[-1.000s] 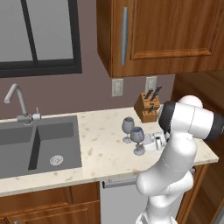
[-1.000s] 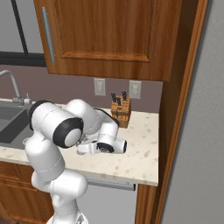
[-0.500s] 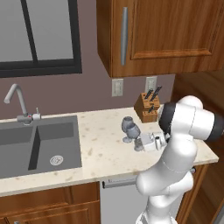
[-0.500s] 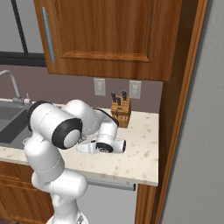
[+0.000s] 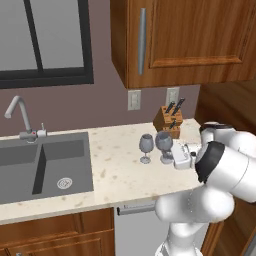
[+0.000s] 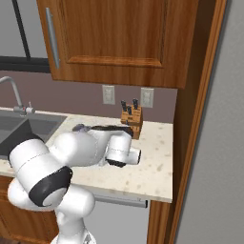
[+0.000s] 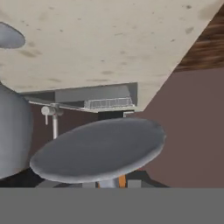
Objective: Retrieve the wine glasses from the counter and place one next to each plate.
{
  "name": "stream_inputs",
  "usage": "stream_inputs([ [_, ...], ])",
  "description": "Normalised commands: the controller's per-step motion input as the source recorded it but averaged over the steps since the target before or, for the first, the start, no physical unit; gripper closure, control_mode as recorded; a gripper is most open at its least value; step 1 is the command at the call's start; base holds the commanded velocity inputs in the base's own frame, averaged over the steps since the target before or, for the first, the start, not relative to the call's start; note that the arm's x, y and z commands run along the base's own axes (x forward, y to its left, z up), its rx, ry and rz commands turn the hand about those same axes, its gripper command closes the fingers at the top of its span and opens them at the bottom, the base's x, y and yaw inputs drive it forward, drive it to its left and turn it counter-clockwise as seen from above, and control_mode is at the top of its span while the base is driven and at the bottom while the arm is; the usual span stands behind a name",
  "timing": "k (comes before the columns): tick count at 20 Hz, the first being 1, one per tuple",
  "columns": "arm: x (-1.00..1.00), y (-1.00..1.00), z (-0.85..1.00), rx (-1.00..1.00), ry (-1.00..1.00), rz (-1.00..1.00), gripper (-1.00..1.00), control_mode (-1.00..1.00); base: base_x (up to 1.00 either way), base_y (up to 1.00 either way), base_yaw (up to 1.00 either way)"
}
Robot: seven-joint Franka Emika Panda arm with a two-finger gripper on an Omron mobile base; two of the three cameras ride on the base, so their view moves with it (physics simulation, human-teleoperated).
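So the arm is stretched out low over the bench [image 5: 120,175], hand turned sideways and pushed right up against the nearer wine glass [image 5: 164,145]. The fingers [image 5: 171,151] look drawn in tight on that glass down around its stem. I can't actually see the tips themselves, the white hand and the glass bowl cover them, so I'm going by how the hand sits flush against it. In the hand view the flat round foot [image 7: 98,151] of that glass takes up the middle of the picture, really close to the camera.

The second wine glass [image 5: 146,146] stands upright just beside the first one, on its sink side, apart from the hand. Its bowl shows at the left edge of the hand view.

The second glass is on the speckled top, the first held just off it, between the dark sink [image 5: 42,167] and the knife block [image 5: 168,120], which sits back by the wall.
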Motion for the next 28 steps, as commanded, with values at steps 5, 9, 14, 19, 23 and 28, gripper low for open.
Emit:
stream_inputs([
  [5,-0.60,0.02,1.00,0.00,-0.18,-0.08,1.00,-1.00,0.00,0.00,0.00],
  [9,-0.51,0.20,1.00,0.00,-0.11,-0.10,1.00,-1.00,0.00,0.00,0.00],
  [14,-0.52,0.20,1.00,-0.01,-0.06,-0.11,1.00,-1.00,0.00,0.00,0.00],
  [19,-0.47,0.00,0.79,-0.01,0.00,-0.09,1.00,-1.00,0.00,0.00,0.00],
  [23,-0.14,0.00,0.22,0.00,0.00,-0.05,1.00,-1.00,0.00,0.00,0.00],
  [28,-0.05,0.00,0.32,0.00,-0.01,0.00,1.00,-1.00,0.00,0.00,0.00],
])
